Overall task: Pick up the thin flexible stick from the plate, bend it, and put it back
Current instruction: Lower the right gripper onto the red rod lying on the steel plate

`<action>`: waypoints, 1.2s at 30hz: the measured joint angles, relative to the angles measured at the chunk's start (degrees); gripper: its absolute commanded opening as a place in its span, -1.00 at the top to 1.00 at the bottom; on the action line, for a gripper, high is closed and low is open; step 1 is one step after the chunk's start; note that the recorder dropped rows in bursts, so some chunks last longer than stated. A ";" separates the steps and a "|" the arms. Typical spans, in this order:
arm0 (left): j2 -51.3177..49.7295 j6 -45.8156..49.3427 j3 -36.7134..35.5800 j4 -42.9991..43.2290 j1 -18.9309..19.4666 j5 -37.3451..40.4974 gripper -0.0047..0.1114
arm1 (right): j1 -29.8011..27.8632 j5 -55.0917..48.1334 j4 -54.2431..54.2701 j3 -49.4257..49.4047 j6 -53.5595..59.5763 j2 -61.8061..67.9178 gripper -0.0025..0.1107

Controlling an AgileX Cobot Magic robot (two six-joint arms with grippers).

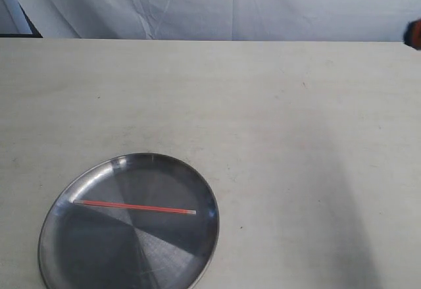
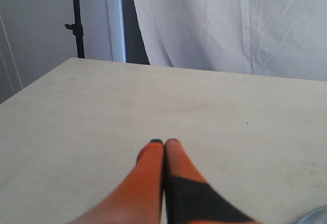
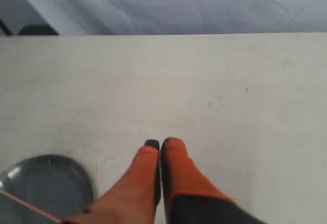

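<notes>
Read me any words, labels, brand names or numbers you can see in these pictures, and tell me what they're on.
None: no view shows any readable text.
The plate, the thin stick, the table, the white backdrop cloth, the left tool and the right tool carry no markings.

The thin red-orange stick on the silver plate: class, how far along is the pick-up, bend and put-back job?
Nothing looks done: the thin red-orange stick lies straight on the round shiny silver metal plate. Nothing is in hand: the left claw and right claw are shut, empty, over the pale table. Picking up, bending and returning all appear left.
</notes>
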State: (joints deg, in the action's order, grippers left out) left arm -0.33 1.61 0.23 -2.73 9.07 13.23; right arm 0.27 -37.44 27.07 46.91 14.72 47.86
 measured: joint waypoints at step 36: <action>0.00 0.00 0.00 0.00 0.00 0.00 0.92 | 42.91 -3.51 -15.60 25.07 25.80 64.53 0.19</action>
State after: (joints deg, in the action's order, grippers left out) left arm -0.33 1.61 0.23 -2.73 9.07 13.23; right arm 43.18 -40.96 11.47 71.98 40.52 112.39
